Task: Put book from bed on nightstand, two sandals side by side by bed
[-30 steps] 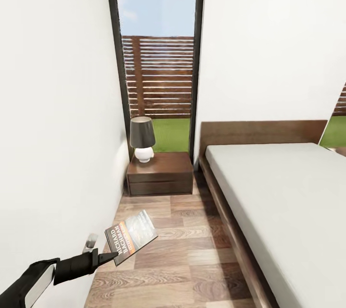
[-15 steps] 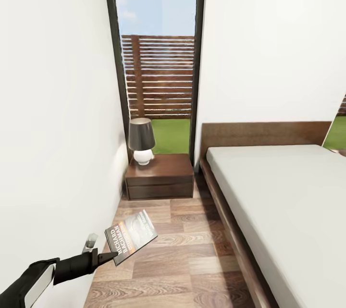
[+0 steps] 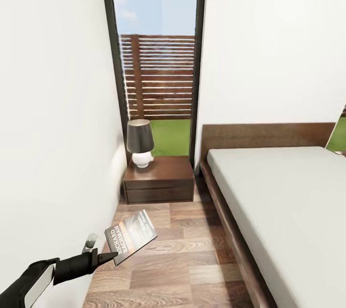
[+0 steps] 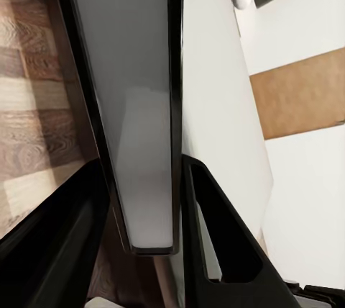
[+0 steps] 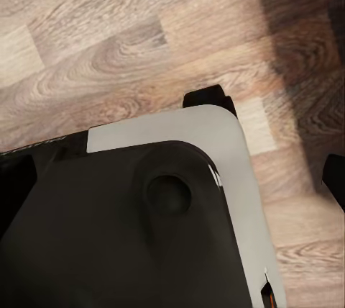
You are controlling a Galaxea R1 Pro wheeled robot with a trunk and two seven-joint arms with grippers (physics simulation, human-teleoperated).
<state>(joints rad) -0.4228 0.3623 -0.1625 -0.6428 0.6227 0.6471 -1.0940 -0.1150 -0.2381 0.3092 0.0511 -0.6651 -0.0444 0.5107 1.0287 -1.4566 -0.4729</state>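
**Book held over the bedroom floor, nightstand ahead**

The bedroom has plain white walls (image 3: pixel 57 106), a light wood-plank floor (image 3: pixel 192 250) and a tall dark-framed window (image 3: pixel 156 58) looking onto a slatted wooden fence and a strip of grass. Along the right of the head view runs the large low platform bed (image 3: pixel 288 202), with its dark brown wooden frame and headboard and its pale grey-white mattress lying bare. Between the bed and the left wall, below the window, stands the low boxy dark brown wooden nightstand (image 3: pixel 159 185) with a glossy top and drawer front. On the back left part of that surface sits a small table lamp (image 3: pixel 140 142) with a dark grey shade and a round white base.

Nearer the camera, the black left arm reaches in from the lower left, close to the wall. Its left gripper (image 3: pixel 109 255) pinches the lower edge of the small thin paperback book (image 3: pixel 131 236), dark grey with white title lettering and an orange band. The book is tilted, cover up, in the air above the floor, well short of the nightstand. In the left wrist view, the 2 dark fingers (image 4: pixel 215 236) flank the book's edge (image 4: pixel 144 142).

The right wrist view shows a black and white part of the robot over the plank floor (image 5: pixel 108 49); whether the right gripper is spread or pressed together cannot be told.
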